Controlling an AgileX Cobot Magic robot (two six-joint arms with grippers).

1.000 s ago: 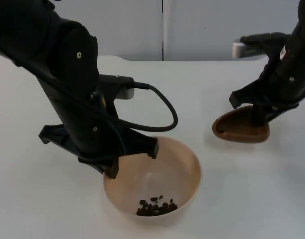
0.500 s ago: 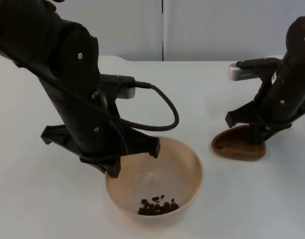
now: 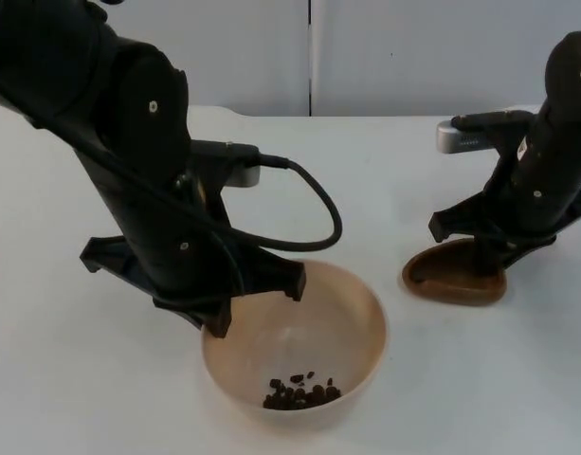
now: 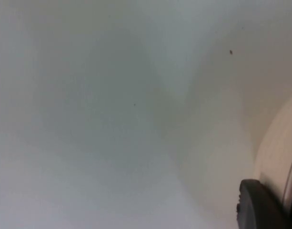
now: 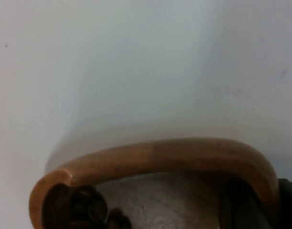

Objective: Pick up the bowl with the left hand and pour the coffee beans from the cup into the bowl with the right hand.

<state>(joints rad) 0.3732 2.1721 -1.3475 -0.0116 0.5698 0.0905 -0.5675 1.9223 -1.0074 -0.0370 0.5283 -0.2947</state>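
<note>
A tan bowl (image 3: 342,322) sits low at the front of the white table (image 3: 394,180) with a small heap of coffee beans (image 3: 299,392) in its near side. My left gripper (image 3: 217,327) is shut on the bowl's left rim; the left wrist view shows the pale bowl wall (image 4: 279,152) beside a black fingertip (image 4: 260,207). To the right, a brown wooden cup (image 3: 442,282) rests on the table. My right gripper (image 3: 487,258) is opening at its far right rim. In the right wrist view the cup's rim (image 5: 160,152) arcs over a few beans (image 5: 79,206) left inside.
The grey partition wall (image 3: 366,47) closes off the table at the back. Bare white table lies between the bowl and the cup and along the left.
The right gripper and cup dropped slightly and shifted a little toward the left over the last second, then stayed still. The bowl and the left gripper barely moved.
</note>
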